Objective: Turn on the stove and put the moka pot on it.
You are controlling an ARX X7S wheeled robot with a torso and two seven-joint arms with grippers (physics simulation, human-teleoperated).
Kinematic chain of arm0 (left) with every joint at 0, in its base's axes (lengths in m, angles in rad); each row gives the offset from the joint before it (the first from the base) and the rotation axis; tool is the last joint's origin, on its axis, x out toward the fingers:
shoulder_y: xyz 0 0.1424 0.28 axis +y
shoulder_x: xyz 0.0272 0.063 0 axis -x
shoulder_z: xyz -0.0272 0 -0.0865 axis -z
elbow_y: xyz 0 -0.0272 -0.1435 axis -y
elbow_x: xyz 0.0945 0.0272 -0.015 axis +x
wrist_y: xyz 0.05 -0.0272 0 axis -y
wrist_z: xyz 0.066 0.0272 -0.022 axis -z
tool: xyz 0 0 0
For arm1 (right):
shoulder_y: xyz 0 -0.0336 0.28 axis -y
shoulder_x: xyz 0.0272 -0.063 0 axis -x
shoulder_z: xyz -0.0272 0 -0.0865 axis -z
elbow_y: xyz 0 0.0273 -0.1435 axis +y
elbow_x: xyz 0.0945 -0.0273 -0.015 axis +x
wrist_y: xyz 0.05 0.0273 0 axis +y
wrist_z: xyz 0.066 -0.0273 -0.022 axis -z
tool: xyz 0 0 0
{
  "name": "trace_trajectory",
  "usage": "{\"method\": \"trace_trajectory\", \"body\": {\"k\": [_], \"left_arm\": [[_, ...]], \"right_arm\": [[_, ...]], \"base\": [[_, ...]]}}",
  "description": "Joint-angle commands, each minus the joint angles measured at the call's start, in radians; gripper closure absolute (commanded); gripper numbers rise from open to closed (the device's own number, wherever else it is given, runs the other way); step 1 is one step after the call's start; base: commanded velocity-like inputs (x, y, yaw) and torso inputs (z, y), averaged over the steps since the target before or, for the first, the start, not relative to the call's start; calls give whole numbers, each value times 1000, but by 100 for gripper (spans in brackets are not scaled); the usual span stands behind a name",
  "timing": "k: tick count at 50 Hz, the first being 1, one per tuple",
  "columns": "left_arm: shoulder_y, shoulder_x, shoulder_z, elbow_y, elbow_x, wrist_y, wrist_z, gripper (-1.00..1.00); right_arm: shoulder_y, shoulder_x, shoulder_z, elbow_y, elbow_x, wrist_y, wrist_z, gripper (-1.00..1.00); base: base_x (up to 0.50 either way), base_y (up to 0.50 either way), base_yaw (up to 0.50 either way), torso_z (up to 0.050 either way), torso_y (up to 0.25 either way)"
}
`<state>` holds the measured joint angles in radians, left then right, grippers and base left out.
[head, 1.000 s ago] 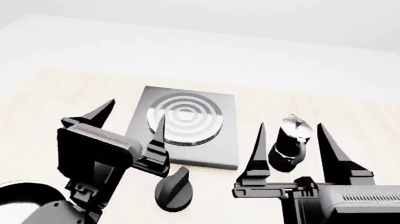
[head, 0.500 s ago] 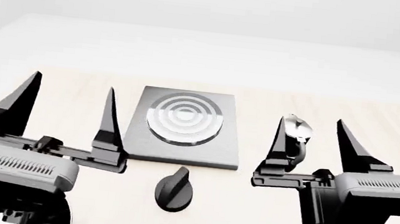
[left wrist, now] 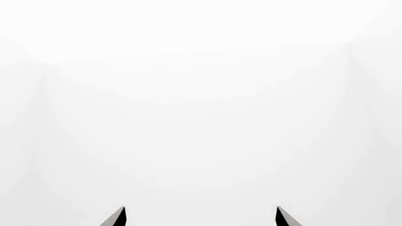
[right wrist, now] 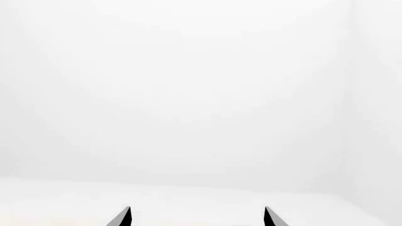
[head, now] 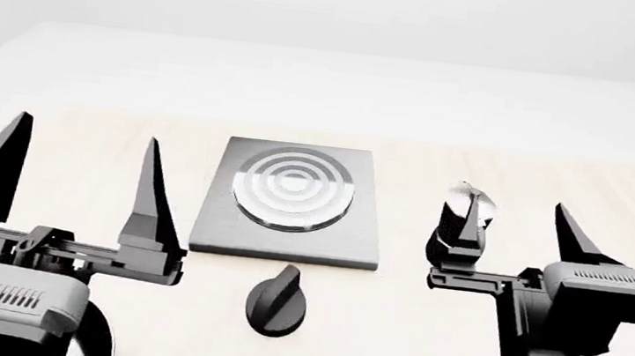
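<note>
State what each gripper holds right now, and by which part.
Nothing is held. The left gripper and right gripper both stand open and empty; the moka pot sits on the table.

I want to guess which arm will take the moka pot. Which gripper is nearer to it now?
The right gripper. In the head view one of its fingers overlaps the moka pot; depth is unclear. The left gripper, also open, is to the left of the stove.

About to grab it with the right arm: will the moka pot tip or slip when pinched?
The moka pot looks tall for its narrow base, so a sideways nudge could tip it. Its silver top looks smooth, probably slippery; the faceted black body likely grips better. It looks rigid.
</note>
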<state>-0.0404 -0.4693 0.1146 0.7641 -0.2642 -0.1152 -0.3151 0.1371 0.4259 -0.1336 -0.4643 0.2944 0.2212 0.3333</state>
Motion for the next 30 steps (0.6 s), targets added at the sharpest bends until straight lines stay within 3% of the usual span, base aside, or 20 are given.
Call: {"method": "trace_trajectory", "body": {"k": [1,30], "left_arm": [[1,-5,0,9,-10,-1,-1,-100],[-4,3,11,-20,-33,22,6,-100]], "right_arm": [[4,-6,13,109,4,-56,-20,-100],[80,-68,-29,485,-46,-225,-80,-100]], "base": [[0,0,0,0,0],[0,0,0,0,0]]}}
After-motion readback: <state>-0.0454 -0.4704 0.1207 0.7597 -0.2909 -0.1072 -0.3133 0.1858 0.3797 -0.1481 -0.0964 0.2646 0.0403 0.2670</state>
